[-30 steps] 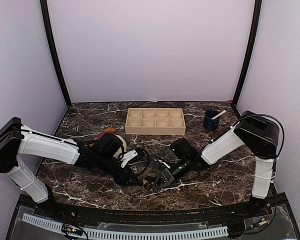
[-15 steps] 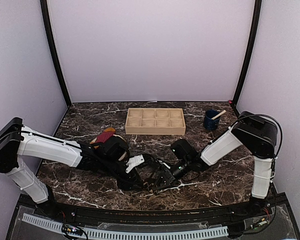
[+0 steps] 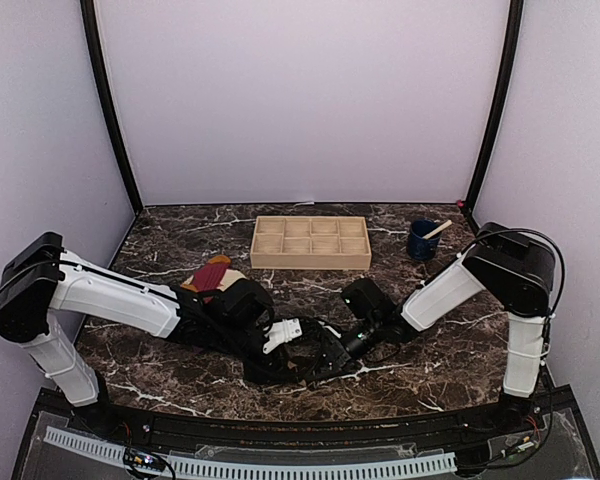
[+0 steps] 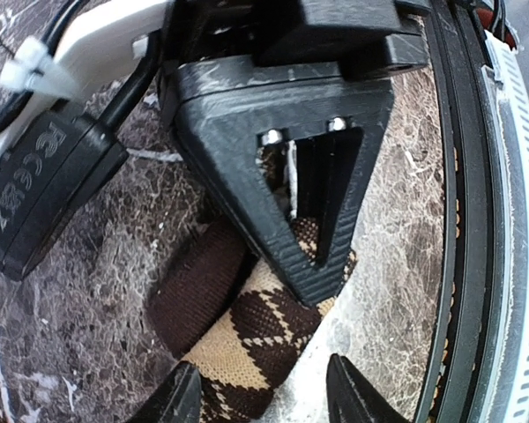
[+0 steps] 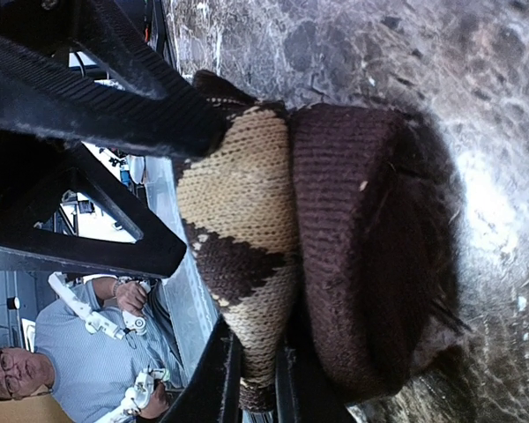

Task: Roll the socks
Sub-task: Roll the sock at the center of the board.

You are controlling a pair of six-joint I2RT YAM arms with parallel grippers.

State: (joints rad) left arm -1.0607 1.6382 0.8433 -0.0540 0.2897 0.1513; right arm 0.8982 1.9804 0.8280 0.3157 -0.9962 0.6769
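The black and tan argyle sock [image 4: 247,330] lies partly rolled on the marble near the table's front edge, its dark brown cuff [image 5: 361,264] bulging beside the tan part. My right gripper [image 5: 254,388] is shut on the sock's tan argyle end. My left gripper [image 4: 264,401] is open, one fingertip on each side of the same sock, facing the right gripper's black finger [image 4: 286,194]. From above, both grippers [image 3: 310,360] meet at front centre and hide the sock. The magenta-purple sock [image 3: 211,271] lies further left, behind the left arm.
A beige sock lies under the magenta sock. At the back stands a wooden compartment tray [image 3: 311,242], and to its right a blue cup [image 3: 421,241] with a stick in it. The table's black front rail [image 4: 476,264] runs close by the grippers.
My left arm has swung right and its open gripper has come up to the right gripper and the argyle sock. The magenta sock is more uncovered. The right gripper has stayed shut.
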